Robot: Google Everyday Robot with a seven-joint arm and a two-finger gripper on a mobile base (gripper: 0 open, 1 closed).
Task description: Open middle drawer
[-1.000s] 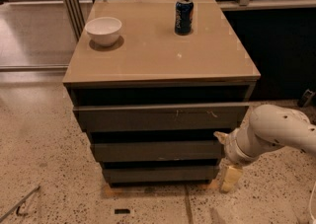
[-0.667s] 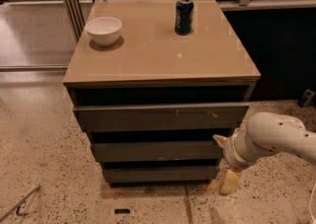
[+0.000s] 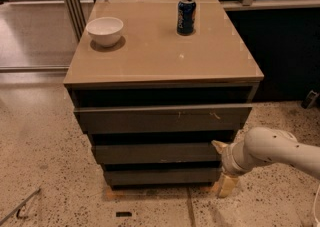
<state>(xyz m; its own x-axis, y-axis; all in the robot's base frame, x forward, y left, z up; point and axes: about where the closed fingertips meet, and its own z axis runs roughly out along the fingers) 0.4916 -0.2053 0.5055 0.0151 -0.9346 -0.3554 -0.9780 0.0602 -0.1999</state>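
The tan-topped cabinet [image 3: 150,56] has three dark grey-brown drawer fronts. The middle drawer [image 3: 155,153] is the second front, flat and without a handle. The top front [image 3: 160,119] has pale scratches and looks widest. The bottom front [image 3: 160,177] is smallest. My gripper [image 3: 223,166] is at the right end of the middle drawer, on a white arm coming from the right. It is open: the upper fingertip [image 3: 218,146] sits at the drawer's right edge, and the lower fingertip [image 3: 227,186] hangs near the floor beside the bottom front.
A white bowl [image 3: 105,31] and a blue soda can [image 3: 186,16] stand on the cabinet top. A dark wall panel [image 3: 285,51] is right of the cabinet. Speckled floor [image 3: 45,161] lies in front and to the left. A thin metal rod [image 3: 20,207] lies at lower left.
My gripper has moved slightly left, closer to the right end of the middle drawer. The drawers, bowl and can have not moved.
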